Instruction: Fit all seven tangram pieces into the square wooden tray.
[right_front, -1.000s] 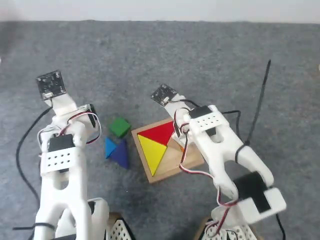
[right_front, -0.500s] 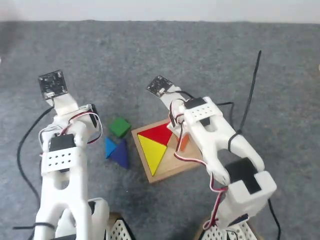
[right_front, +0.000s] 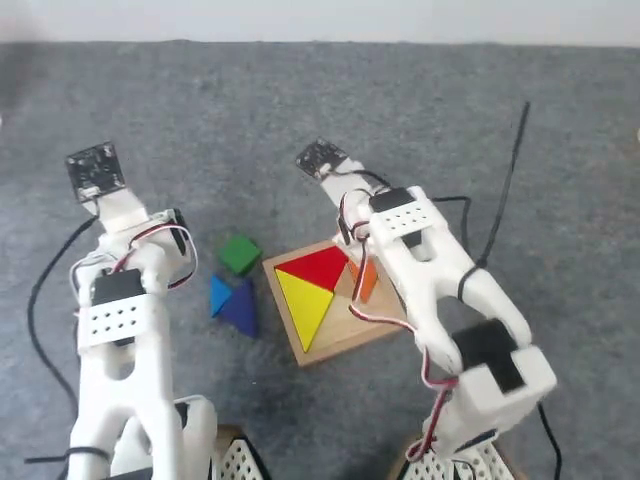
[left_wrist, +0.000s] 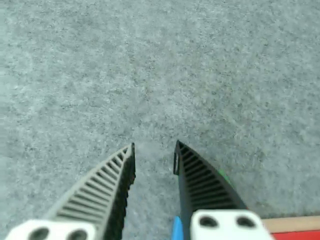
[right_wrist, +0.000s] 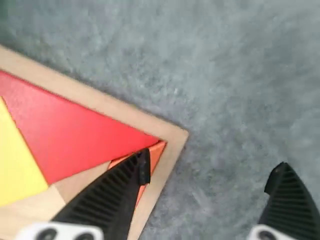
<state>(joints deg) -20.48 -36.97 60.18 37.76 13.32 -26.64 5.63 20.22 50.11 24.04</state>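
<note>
The square wooden tray (right_front: 352, 322) holds a red triangle (right_front: 316, 266), a yellow triangle (right_front: 302, 300) and a small orange piece (right_front: 365, 280) at its right edge. Left of the tray lie a green square (right_front: 239, 254), a light blue triangle (right_front: 219, 293) and a dark blue piece (right_front: 243, 309). My right gripper (right_wrist: 212, 165) is open wide at the tray corner (right_wrist: 172, 145), one finger over the orange piece (right_wrist: 156, 150), the other over carpet. My left gripper (left_wrist: 154, 146) is open above bare carpet, beyond the loose pieces.
Grey carpet covers the table. The right arm (right_front: 410, 240) leans over the tray's far right part, with a black cable (right_front: 505, 215) trailing beside it. The left arm (right_front: 125, 290) stands left of the loose pieces.
The right arm has risen a little over the tray's right side, uncovering more of the orange piece there. The left arm's head has drifted slightly left.
</note>
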